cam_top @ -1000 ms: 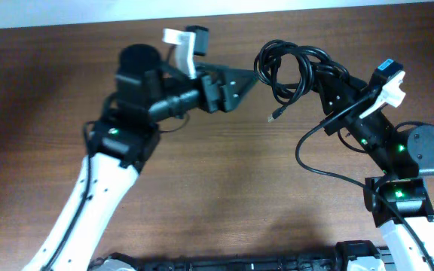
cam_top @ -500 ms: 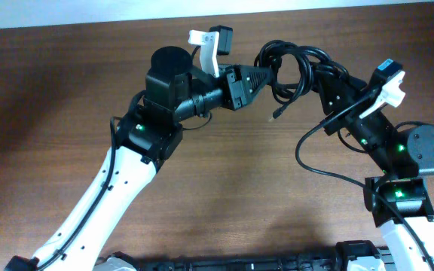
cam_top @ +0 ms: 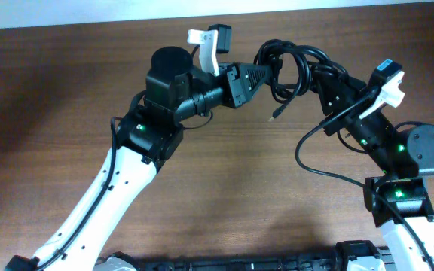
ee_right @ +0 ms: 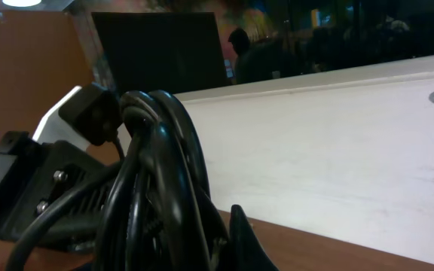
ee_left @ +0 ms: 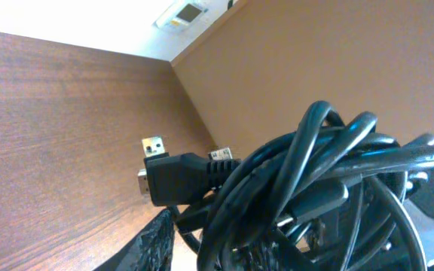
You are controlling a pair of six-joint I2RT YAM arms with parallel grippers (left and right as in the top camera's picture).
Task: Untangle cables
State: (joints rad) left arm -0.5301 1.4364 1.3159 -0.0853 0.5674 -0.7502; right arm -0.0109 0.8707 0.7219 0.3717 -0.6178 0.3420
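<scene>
The right end effector (cam_top: 317,75) is clamped on the cables (cam_top: 288,64). The left end effector (cam_top: 267,74) is set against them; whether it grips cannot be told.

A dense bundle of black cables (ee_left: 330,196) fills the lower right of the frame, its strands looped over one another close to the lens. The wood-grain table (ee_left: 59,135) lies behind it on the left and a plain tan surface (ee_left: 292,60) on the right. A black connector plug (ee_left: 173,181) projects left from the bundle, with a small metal-tipped plug (ee_left: 153,144) just above it. A dark gripper finger (ee_left: 157,241) shows at the bottom edge beneath the plug; contact with the bundle cannot be determined.
</scene>
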